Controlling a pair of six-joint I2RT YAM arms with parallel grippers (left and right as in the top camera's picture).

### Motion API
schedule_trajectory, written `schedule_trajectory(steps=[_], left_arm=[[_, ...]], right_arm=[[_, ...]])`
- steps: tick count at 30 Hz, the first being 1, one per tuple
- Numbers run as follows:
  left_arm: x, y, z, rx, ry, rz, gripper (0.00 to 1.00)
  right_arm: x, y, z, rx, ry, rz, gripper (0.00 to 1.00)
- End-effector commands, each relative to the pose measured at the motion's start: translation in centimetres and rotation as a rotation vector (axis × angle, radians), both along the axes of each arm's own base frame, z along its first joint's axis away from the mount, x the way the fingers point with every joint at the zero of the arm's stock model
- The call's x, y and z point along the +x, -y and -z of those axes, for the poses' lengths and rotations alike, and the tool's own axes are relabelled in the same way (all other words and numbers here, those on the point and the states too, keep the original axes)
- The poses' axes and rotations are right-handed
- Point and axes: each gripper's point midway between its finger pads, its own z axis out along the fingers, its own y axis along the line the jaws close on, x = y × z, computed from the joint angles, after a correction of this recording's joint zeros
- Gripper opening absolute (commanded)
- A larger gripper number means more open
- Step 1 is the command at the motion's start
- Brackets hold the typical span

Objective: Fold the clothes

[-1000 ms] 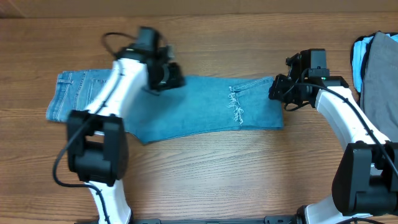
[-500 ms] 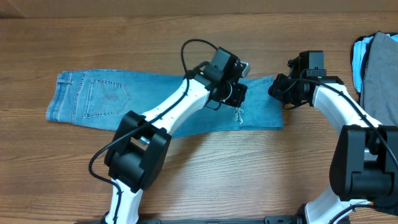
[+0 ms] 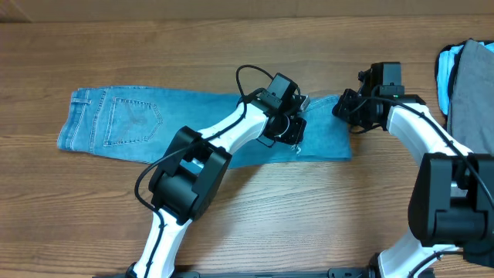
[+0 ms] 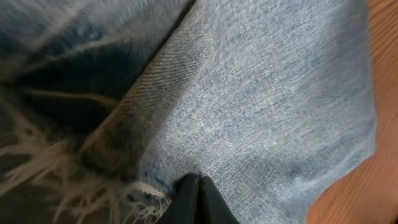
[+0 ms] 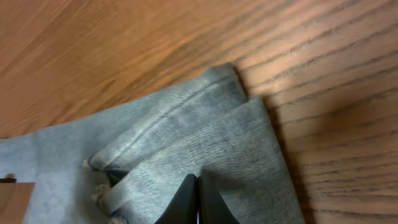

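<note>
We had left fingers (image 4: 185,200) pinched shut on the jeans (image 3: 131,123) and right fingers shut just above them at the folded end, so next probably meant a right grip too, then lifting together and folding over.

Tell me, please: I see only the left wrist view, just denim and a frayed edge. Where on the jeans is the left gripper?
Observer: Seen from overhead, the left gripper sits at the frayed hem, toward the right end of the jeans, far from the back pocket.
Operator: Where is the right gripper?
Observer: The right gripper is at the jeans' right-end corner, on the side away from the robot, shut just above the denim.
Operator: Is other clothing near?
Observer: Grey and pale-blue garments lie at the right edge of the table, apart from the jeans.
</note>
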Motion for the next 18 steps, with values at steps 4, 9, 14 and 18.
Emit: schedule_trajectory(steps=[4, 9, 14, 18], left_arm=[[-0.1, -0.2, 0.6, 0.002, -0.026, 0.003, 0.11], [0.7, -2.7, 1.8, 0.116, -0.017, -0.056, 0.12], [1.8, -4.7, 2.1, 0.149, -0.023, -0.099, 0.2], [3.0, -5.8, 1.4, 0.143, -0.017, -0.132, 0.32]], right_arm=[[-0.9, 1.0, 4.7, -0.009, -0.114, 0.03, 0.04], [-0.8, 3.2, 5.1, -0.036, -0.123, 0.081, 0.04], [-0.7, 4.3, 5.0, -0.038, -0.118, 0.1, 0.04], [-0.5, 4.3, 3.5, -0.042, -0.113, 0.08, 0.04]])
